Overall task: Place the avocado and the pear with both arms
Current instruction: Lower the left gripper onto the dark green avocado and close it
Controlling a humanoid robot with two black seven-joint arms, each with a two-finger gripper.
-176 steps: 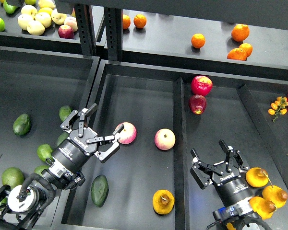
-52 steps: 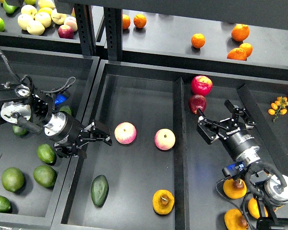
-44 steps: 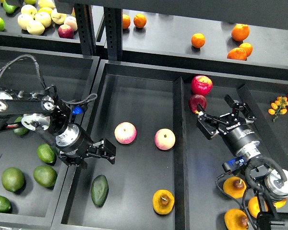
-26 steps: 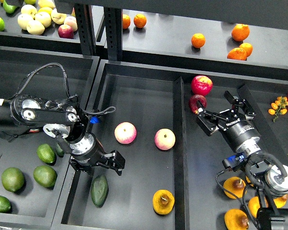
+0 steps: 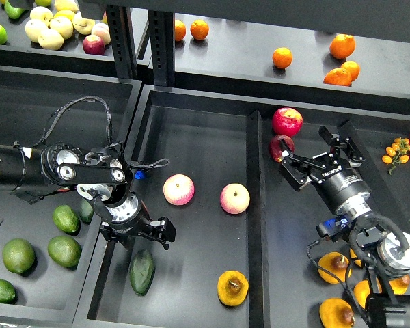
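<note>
Over the last second the left gripper (image 5: 145, 236) swung from beside the pink apple (image 5: 178, 189) down to just above the avocado (image 5: 142, 270), which lay untouched at the front left of the middle tray (image 5: 191, 130); fingers looked spread, nothing held, so a grasp seemed imminent. The pear (image 5: 232, 288) sat unmoved at the tray's front right. The right gripper (image 5: 320, 160) had drifted slightly toward the dark red apple (image 5: 281, 147), splayed and empty, well away from the pear.

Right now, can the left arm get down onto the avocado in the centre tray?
Probably yes. The left end effector hangs open just above the avocado, which lies alone on the tray floor, nothing between them; the pear sits well aside.
</note>
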